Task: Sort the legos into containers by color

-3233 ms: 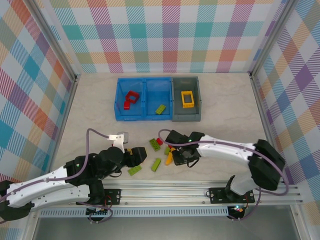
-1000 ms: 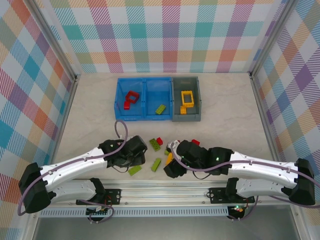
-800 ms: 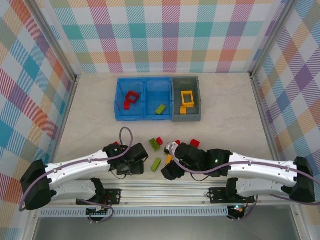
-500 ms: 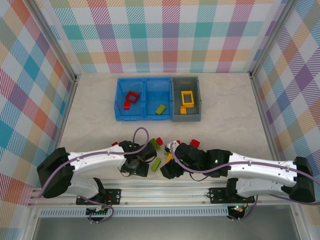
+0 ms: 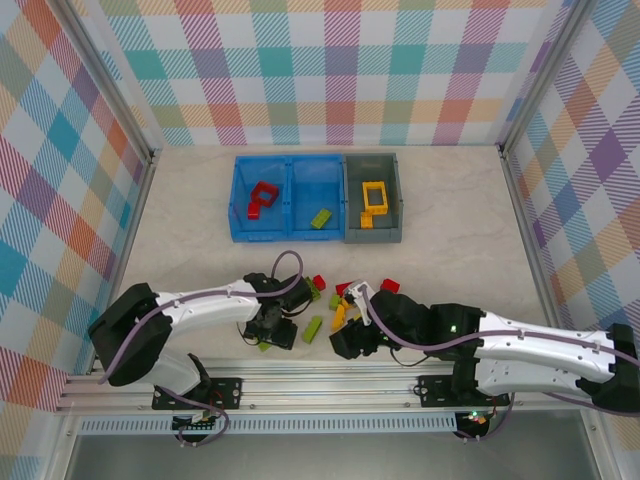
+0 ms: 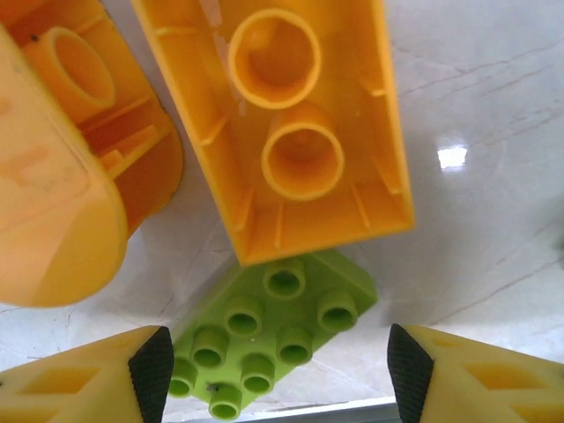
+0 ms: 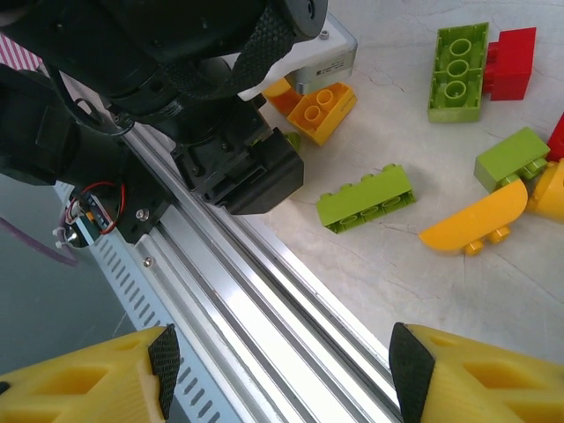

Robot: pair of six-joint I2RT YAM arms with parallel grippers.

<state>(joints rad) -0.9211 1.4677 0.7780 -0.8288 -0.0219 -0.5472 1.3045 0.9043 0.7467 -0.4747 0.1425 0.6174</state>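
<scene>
Bins stand side by side at the far side of the table: a blue bin with two compartments and, against its right side, a dark grey bin. The blue bin's left compartment holds red pieces; its right compartment holds one lime brick. In the grey bin lie a yellow square frame and, just nearer, a small yellow-orange brick.

The other legos lie loose on the near part of the table, between my two arms.

My left gripper is low at the left end of that scatter, fingers spread. A green studded brick lies on the table between them; I cannot tell whether either pad touches it. An upturned yellow brick overlaps its far edge, with a rounded yellow piece just left.

My right gripper hangs over the table just short of the aluminium rail at the near edge, fingers spread with nothing between them. A long green brick lies on the table just beyond.
</scene>
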